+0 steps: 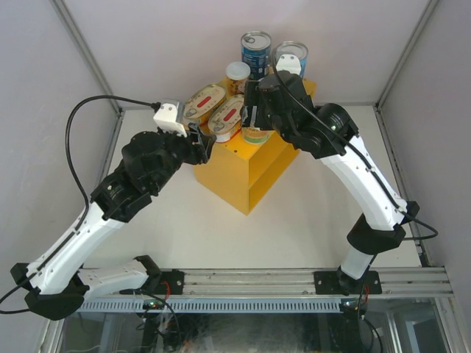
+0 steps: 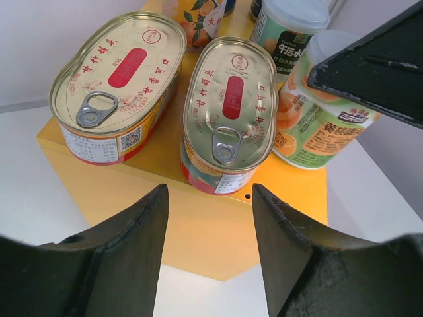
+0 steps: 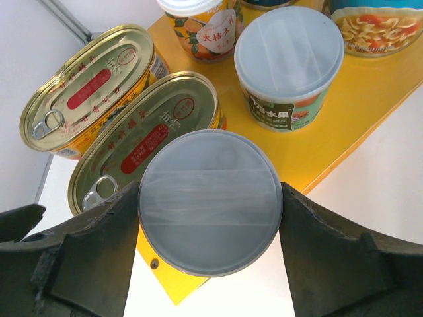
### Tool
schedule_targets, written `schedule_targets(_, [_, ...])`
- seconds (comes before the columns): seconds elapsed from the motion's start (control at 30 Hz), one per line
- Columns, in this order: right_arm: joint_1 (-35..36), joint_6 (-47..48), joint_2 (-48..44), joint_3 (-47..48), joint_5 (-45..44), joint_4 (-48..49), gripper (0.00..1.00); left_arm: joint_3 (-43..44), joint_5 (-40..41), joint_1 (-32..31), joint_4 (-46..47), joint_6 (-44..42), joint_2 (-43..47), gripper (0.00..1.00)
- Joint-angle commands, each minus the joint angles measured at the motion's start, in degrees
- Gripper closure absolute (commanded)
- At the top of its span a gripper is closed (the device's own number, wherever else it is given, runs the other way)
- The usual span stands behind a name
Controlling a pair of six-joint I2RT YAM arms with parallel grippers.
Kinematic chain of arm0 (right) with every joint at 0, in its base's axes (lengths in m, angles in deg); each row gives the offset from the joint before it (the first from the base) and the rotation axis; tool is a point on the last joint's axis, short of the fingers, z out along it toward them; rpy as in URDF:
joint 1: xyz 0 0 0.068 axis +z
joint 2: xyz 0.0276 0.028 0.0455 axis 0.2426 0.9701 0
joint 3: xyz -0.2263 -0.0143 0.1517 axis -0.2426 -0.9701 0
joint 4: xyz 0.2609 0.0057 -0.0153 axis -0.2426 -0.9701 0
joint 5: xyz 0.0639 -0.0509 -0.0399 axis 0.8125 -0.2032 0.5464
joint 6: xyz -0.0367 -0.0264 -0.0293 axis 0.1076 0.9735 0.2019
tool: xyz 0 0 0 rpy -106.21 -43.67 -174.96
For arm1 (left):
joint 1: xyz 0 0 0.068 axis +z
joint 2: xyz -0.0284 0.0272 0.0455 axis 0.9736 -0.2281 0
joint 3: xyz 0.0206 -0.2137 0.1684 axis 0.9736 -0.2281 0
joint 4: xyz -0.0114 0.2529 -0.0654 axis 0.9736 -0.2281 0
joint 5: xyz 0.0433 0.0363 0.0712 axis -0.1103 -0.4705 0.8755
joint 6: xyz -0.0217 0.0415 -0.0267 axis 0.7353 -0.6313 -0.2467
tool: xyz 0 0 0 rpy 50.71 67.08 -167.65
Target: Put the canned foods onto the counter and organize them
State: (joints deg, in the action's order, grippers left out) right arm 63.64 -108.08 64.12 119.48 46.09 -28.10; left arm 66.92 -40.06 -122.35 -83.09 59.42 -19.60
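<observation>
White table [image 1: 309, 220] carries a yellow cabinet [image 2: 198, 231]. Right gripper [image 3: 208, 191] is clamped on a small round can [image 3: 210, 211] at the cabinet top's near edge. Left gripper [image 2: 209, 198], jaws apart and empty, faces 2 oval tins [image 2: 229, 112] lying just left of that can. Farther back stand 2 more small cans [image 3: 289, 59] and 2 tall blue cans [image 1: 255, 51].
</observation>
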Motion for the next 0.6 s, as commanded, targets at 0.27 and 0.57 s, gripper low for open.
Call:
schedule_targets(0.27, [0.24, 0.29, -1.79, -7.16, -1.35, 5.07, 0.85, -2.24, -0.46, 0.36, -0.13, 0.97, 4.63, 0.41])
schedule_targets(0.57, [2.56, 1.13, -1.63, -7.96, -3.85, 4.64, 0.80, -2.39, -1.16, 0.36, -0.16, 0.45, 4.83, 0.40])
